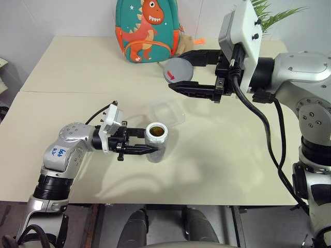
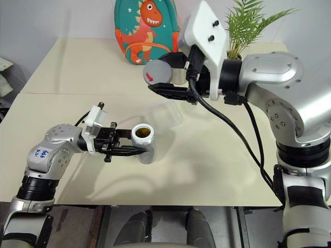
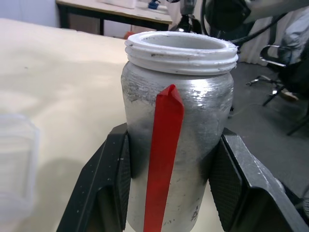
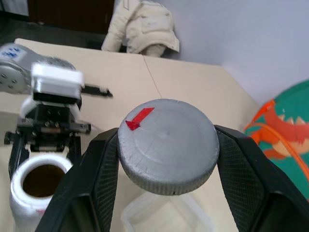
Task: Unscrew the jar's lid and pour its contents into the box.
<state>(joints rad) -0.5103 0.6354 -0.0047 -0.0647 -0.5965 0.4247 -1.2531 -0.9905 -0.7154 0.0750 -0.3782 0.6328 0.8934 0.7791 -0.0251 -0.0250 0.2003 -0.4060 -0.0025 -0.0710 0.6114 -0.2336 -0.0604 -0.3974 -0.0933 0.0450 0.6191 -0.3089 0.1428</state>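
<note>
Now lid (image 4: 167, 145) between right claw (image 4: 164, 159) fingers

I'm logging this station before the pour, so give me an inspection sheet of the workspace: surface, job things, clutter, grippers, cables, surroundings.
Surface: beige table, two tops joined by a seam.
Job's things: jar held upright above the table, open, threads bare; lid off, held in the air; clear box just behind the jar, looks empty.
Clutter: dinosaur backpack at the far edge.
Grippers: left gripper shut on the jar's side; right gripper shut on the lid's rim.
Cables: black cable hanging from the right wrist; a thin one looped at the left wrist.
Surroundings: green plant behind the right arm, white wall.
</note>
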